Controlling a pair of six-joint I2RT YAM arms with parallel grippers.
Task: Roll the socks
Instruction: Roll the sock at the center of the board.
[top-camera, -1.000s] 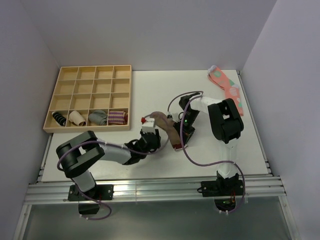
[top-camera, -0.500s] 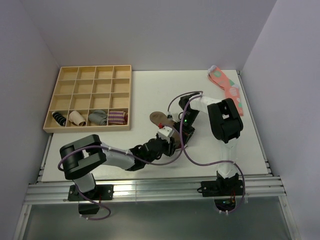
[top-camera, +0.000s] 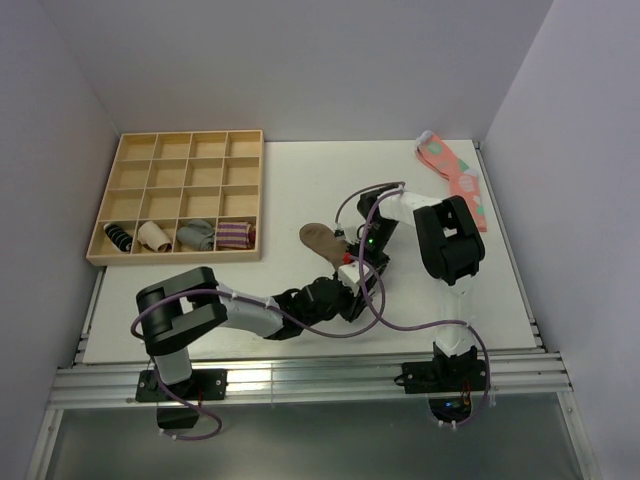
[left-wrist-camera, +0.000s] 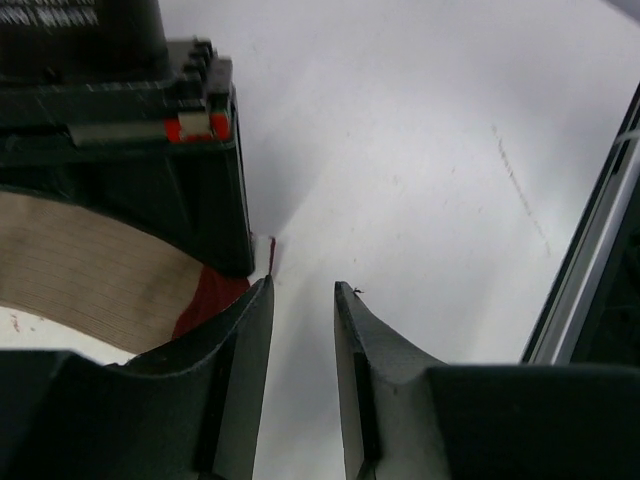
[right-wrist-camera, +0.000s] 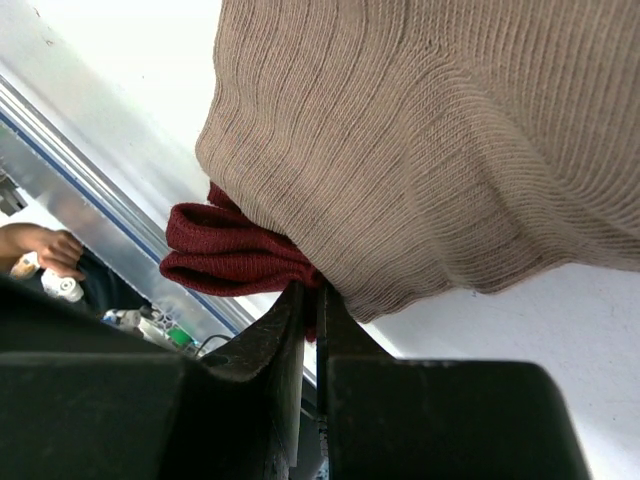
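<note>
While the R gripper (right-wrist-camera: 310, 300) is pinched tight on the dark red cuff (right-wrist-camera: 225, 250) of the tan sock (right-wrist-camera: 450, 150), the rest of the sock lies mid-table (top-camera: 290, 180), toe end twd the far left, well apart from the wooden tray (top-camera: 180, 135). L gripper (left-wrist-camera: 303, 290) sits low just beside the cuff, jaws slightly apart w/ nothing btwn them

Both arms look like the same build. The left arm (top-camera: 240, 315) and right arm (top-camera: 450, 250) have chunky black joint housings with white link tubes in between. A thin purple cable (top-camera: 410, 326) hangs in loose loops off each one. There's a tiny green light (top-camera: 371, 240) near the right wrist. Up close the fingers (left-wrist-camera: 235, 360) are matte black, curved, and taper to thin tips. The blocky black housing (left-wrist-camera: 120, 160) next to them has a small red and white patch (left-wrist-camera: 197, 126).
</note>
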